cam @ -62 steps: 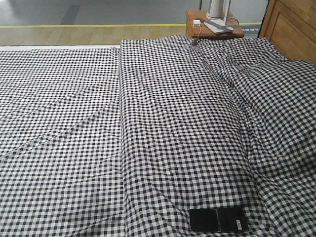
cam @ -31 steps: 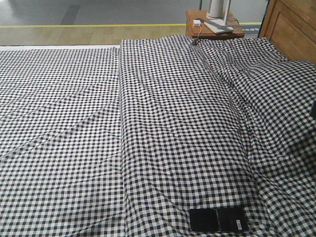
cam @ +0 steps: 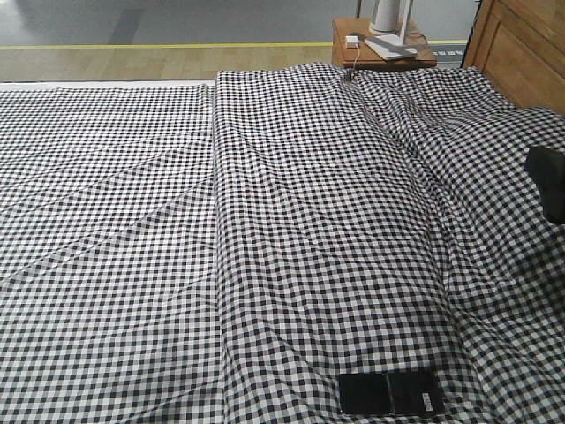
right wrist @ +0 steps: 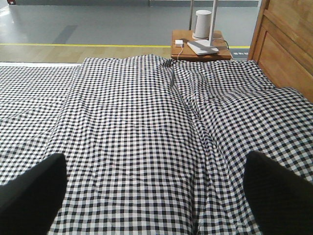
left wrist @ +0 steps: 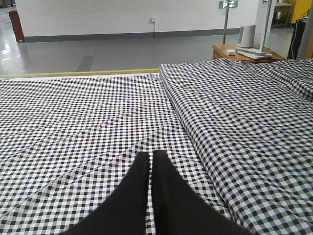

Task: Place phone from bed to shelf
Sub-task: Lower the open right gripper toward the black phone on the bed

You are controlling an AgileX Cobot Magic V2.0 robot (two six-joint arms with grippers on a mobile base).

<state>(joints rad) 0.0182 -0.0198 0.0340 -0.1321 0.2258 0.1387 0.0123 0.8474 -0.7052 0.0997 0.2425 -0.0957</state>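
Observation:
The phone [cam: 390,393], a thin black slab with a crease across its middle and a white sticker at its right end, lies flat on the bed [cam: 291,221] near the front edge in the exterior view. Neither wrist view shows it. My right gripper [right wrist: 154,161] is open, hovering over bare checked fabric with nothing between its fingers. One of its black fingers [cam: 548,181] shows at the right edge, well above and right of the phone. My left gripper [left wrist: 150,155] is shut and empty above the bed's left half. The shelf is at the bed's far end.
A long raised fold [cam: 217,203] runs down the bedcover. A brown headboard [cam: 521,49] stands at the far right. Beside it, a small wooden shelf carries a white lamp base [right wrist: 203,24] and a charger. Grey floor lies beyond.
My right gripper has come into the exterior view from the right edge, moving left; one second ago only a sliver of it showed. The phone has not moved.

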